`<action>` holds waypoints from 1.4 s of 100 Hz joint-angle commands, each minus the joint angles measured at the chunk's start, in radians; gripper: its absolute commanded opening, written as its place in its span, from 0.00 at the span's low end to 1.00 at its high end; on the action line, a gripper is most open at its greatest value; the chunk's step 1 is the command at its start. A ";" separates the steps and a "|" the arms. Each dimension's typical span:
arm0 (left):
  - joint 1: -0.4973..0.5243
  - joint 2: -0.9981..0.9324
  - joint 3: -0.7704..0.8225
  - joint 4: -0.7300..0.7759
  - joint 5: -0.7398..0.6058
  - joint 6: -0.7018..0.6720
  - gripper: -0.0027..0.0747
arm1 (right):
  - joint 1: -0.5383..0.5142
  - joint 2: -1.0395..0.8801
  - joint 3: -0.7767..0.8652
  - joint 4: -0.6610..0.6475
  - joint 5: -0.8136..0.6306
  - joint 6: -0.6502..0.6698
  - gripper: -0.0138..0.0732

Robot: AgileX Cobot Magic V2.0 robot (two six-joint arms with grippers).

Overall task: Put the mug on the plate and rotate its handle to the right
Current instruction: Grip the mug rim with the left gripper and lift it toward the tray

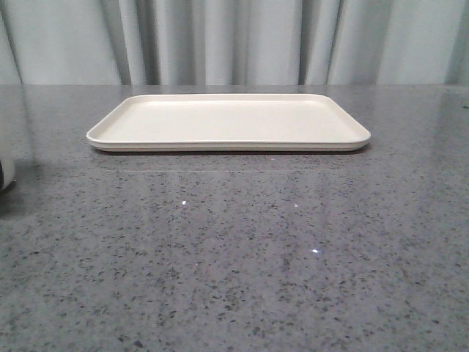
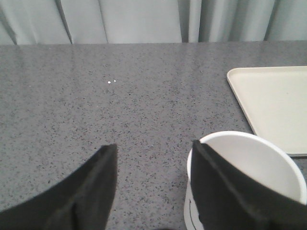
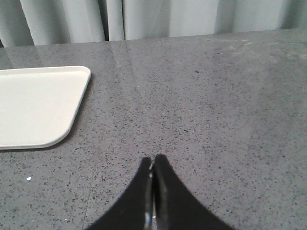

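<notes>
Nearest to us in the left wrist view, the left tool [image 2: 153,187] stands wide apart, its two black fingers [image 2: 91,191] spread with bare tabletop [image 2: 120,105] between them. One finger overlaps the rim of the mug [image 2: 261,165], seen from above: white, open-mouthed, nothing inside that we can make out (a thin black printed line shows low on its outer wall). We cannot tell whether that finger touches the rim or only crosses in front of it. The mug's handle is not visible in any view. The mug stands on the grey speckled tabletop, just beside the near corner of the plate [image 2: 240,96] and not on it.

In the right wrist view, the right tool [image 3: 152,167] has its fingertips pressed together, holding nothing, over bare tabletop. The plate's rounded corner [image 3: 72,129] lies well apart from it.

In the front view we note a white sliver at the extreme left edge, close to the robot's left side; we take it for the mug [image 1: 6,172], though most of it is cut off. Neither tool shows in this view.

Further back, the plate [image 1: 227,144] lies flat in the middle of the tabletop, cream-coloured, low-rimmed, nothing on it. Beyond the far tabletop edge hangs a pale pleated curtain [image 1: 234,40].
</notes>
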 commanded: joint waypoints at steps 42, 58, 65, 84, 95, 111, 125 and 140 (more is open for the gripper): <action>0.001 0.388 -0.339 -0.090 0.285 0.027 0.57 | -0.007 0.016 -0.034 -0.005 -0.070 -0.004 0.09; 0.001 0.490 -0.374 -0.113 0.334 0.034 0.57 | -0.007 0.016 -0.034 -0.005 -0.070 -0.004 0.09; 0.001 0.527 -0.380 -0.152 0.346 0.066 0.57 | -0.007 0.016 -0.034 -0.005 -0.070 -0.004 0.09; 0.001 0.599 -0.381 -0.179 0.350 0.079 0.57 | -0.007 0.016 -0.034 -0.005 -0.071 -0.004 0.09; 0.001 0.630 -0.381 -0.180 0.355 0.079 0.56 | -0.007 0.016 -0.034 -0.005 -0.074 -0.004 0.09; 0.001 0.654 -0.381 -0.186 0.362 0.079 0.50 | -0.007 0.016 -0.034 -0.005 -0.074 -0.004 0.09; 0.001 0.656 -0.386 -0.223 0.362 0.079 0.29 | -0.007 0.016 -0.034 -0.005 -0.074 -0.004 0.09; 0.001 0.656 -0.388 -0.242 0.353 0.079 0.06 | -0.007 0.016 -0.034 -0.005 -0.074 -0.004 0.09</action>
